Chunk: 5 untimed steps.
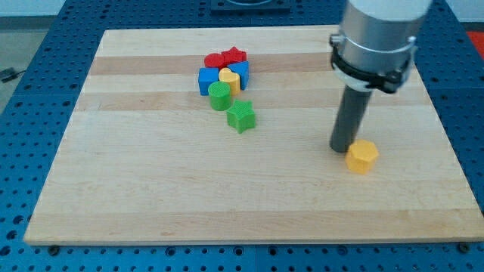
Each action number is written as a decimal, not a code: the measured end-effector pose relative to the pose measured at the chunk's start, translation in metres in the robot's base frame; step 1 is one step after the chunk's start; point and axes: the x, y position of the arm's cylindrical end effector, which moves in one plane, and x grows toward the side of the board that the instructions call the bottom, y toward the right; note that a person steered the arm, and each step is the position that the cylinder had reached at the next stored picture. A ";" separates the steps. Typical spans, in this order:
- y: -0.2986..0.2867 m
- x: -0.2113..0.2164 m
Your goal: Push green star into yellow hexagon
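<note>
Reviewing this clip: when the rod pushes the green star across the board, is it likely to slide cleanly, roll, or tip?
The green star looks squat and flat-bottomed, so it will probably slide, not roll or tip. Its pointed outline may make it rotate if pushed off-centre. The wooden board looks smooth, so little drag is likely. My tip sits by the yellow hexagon, far from the star.

Arm's grey upper housing [378,34] cut off at 12 o'clock edge. In the cluster, the yellow block [229,78] and the blue blocks [209,79] overlap; shapes unclear. Light wooden worktop [151,189]: bottom corners in view above 6 o'clock edge.
</note>
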 end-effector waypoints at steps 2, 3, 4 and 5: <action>0.024 0.038; -0.014 0.021; -0.111 0.021; -0.214 0.010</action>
